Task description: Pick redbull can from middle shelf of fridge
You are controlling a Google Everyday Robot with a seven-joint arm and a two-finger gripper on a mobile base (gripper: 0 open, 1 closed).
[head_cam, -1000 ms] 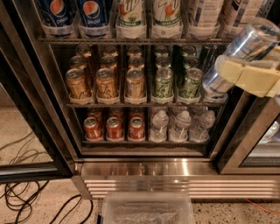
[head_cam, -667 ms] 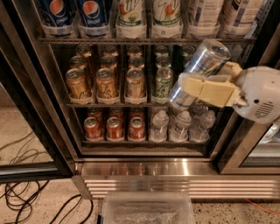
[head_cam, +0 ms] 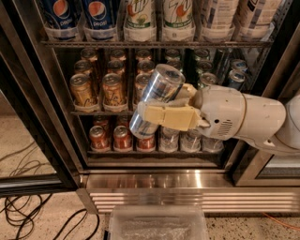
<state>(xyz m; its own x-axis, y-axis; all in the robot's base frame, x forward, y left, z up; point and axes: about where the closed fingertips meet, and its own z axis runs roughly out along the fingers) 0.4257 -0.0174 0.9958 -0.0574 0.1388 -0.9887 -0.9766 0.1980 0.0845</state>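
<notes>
The gripper (head_cam: 161, 111) was clenched around the middle of the redbull can (head_cam: 162, 83), which was held out in front of the fridge's (head_cam: 154, 180) middle shelf (head_cam: 93, 112), its long axis tilted, top up-right, base down-left.

One end effector (head_cam: 159, 107), centre, holding one redbull can (head_cam: 163, 83); two Pepsi cans (head_cam: 60, 14).

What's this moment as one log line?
tool: shut on slim silver aluminium can | can: tilted, off dark wire middle shelf | tool position: before open black-framed fridge
</notes>
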